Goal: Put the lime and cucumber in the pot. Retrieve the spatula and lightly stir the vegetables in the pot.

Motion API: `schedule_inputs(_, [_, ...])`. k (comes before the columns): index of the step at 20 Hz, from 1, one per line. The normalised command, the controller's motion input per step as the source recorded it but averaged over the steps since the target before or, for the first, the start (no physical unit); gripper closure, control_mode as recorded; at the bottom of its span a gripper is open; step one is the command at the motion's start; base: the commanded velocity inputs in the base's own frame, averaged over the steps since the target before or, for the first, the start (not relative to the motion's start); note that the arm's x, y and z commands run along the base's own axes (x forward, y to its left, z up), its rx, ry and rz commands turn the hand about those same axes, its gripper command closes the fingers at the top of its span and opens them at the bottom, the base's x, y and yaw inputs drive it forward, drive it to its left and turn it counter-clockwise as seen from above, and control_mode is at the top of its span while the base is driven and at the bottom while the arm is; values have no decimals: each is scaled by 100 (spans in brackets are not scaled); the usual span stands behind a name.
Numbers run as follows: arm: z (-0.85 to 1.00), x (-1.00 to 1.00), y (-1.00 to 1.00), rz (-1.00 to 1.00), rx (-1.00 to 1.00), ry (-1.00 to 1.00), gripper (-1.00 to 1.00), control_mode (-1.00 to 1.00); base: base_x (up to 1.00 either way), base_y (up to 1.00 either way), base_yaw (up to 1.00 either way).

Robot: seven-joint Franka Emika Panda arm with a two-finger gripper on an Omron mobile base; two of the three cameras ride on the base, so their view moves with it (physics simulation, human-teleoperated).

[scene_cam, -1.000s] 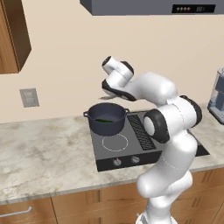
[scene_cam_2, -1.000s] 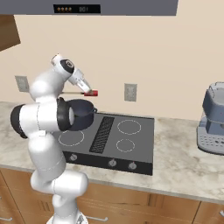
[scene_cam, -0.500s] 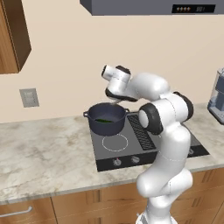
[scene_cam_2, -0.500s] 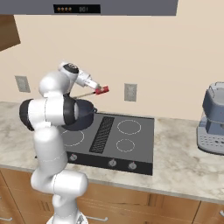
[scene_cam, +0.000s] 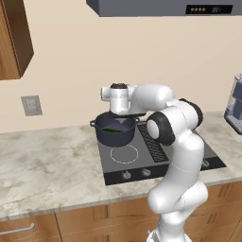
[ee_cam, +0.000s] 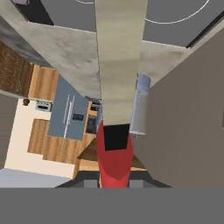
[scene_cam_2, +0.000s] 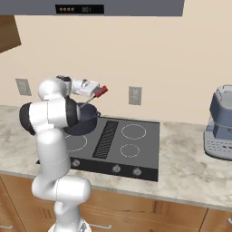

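A kitchen: black cooktop set in marble counter, range hood, wooden cabinets.

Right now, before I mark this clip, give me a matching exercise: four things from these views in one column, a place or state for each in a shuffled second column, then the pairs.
Things:
1. pot
2. spatula
3. cucumber
4. coffee machine

Places or states:
A. on the counter, right of the cooktop
B. held in the gripper
C. lying inside the pot
D. standing on the cooktop

Pairs: 1-D, 2-B, 3-C, 4-A
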Motion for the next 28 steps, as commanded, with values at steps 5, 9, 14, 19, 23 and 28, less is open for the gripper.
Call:
schedule_inputs(5, [-11, 0, 29, -3, -4, -35, 100, -100, 0, 0, 0])
schedule_inputs(9, [-30, 5, 22, -6, -3, -21, 100, -100, 0, 0, 0])
schedule_inputs(14, [-26, -5, 11, -3, -2, -1, 100, -100, 0, 0, 0])
schedule_inputs(19, [-33, -9, 25, 0, -1, 0, 100, -100, 0, 0, 0])
schedule_inputs(23, [-33, -23, 10, 0, 0, 3, 100, -100, 0, 0, 0])
schedule_inputs(28, [-11, 0, 0, 0, -3, 2, 100, -100, 0, 0, 0])
